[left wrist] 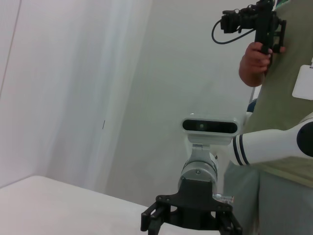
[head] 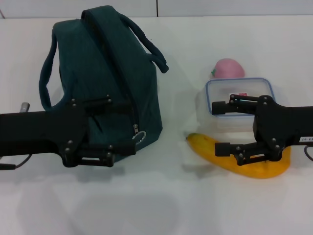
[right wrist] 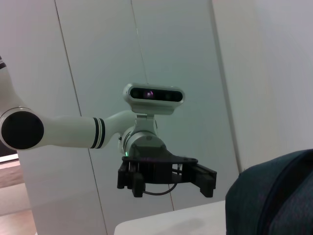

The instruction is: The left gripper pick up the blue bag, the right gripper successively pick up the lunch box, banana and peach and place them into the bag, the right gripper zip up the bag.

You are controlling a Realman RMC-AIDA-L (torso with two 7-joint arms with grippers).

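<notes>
A zipped teal blue bag (head: 110,78) slumps at the white tabletop's (head: 156,205) ten o'clock, bare space toward six, as the left hand (head: 124,125) and right hand (head: 221,128) hover, fingers apart.

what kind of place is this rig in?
Likely a lab or studio set up for recording: a bare white table, plain white wall panels, and a person standing by, holding up a black handheld device.
</notes>
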